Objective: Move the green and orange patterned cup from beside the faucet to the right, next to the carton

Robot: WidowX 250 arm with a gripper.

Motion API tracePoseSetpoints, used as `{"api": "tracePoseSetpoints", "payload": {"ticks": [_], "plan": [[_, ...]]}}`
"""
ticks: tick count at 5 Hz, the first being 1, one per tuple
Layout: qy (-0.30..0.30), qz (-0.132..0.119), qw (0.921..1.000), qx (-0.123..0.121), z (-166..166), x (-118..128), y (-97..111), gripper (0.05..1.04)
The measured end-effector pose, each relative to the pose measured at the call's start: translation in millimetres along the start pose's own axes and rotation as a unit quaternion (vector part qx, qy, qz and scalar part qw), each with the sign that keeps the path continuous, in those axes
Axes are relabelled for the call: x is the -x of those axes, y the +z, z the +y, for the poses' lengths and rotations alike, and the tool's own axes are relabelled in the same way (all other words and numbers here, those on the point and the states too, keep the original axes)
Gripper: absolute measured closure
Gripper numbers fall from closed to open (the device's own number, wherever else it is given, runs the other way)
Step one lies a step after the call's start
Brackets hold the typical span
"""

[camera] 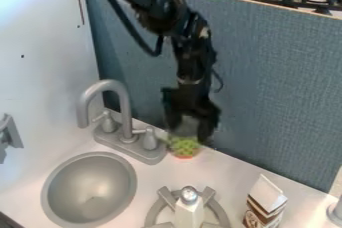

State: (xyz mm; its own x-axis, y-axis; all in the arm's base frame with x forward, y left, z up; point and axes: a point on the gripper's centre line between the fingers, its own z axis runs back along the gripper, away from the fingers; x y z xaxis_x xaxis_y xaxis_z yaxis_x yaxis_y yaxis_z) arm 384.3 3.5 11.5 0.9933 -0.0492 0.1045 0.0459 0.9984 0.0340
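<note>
The black gripper hangs down in front of the blue-grey backboard, right of the faucet, with its two fingers spread apart. Just below them, on the white counter, sits a small green-and-yellow patterned can with a reddish-orange base. Its top lies near the fingertips; whether they touch it, I cannot tell. Nothing shows between the fingers higher up.
The grey faucet stands left of the green object, behind the round sink. In front are a burner ring, a silver-topped white shaker and a brown-and-white carton. The backboard rises behind.
</note>
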Motion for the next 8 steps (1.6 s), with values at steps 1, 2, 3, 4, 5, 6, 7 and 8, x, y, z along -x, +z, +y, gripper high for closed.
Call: {"api": "tracePoseSetpoints", "payload": {"ticks": [1,2,3,4,5,6,7,8], "plan": [[-0.017,0.005,0.9996,-0.020,9.6,-17.6,-0.5,0.083],[-0.005,0.041,0.9982,-0.045,40.0,-16.2,1.8,0.083],[0.015,0.073,0.9962,-0.045,58.9,-11.2,-8.8,0.083],[0.023,0.070,0.9961,-0.049,72.2,-9.9,-14.1,0.083],[-0.011,0.035,0.9982,-0.047,76.0,-16.0,-36.2,0.083],[-0.044,-0.012,0.9979,-0.047,74.7,-27.2,-44.0,0.082],[-0.066,-0.046,0.9961,-0.037,70.3,-35.8,-56.7,0.083],[-0.067,-0.063,0.9955,-0.020,66.3,-41.6,-65.3,0.083]]}}
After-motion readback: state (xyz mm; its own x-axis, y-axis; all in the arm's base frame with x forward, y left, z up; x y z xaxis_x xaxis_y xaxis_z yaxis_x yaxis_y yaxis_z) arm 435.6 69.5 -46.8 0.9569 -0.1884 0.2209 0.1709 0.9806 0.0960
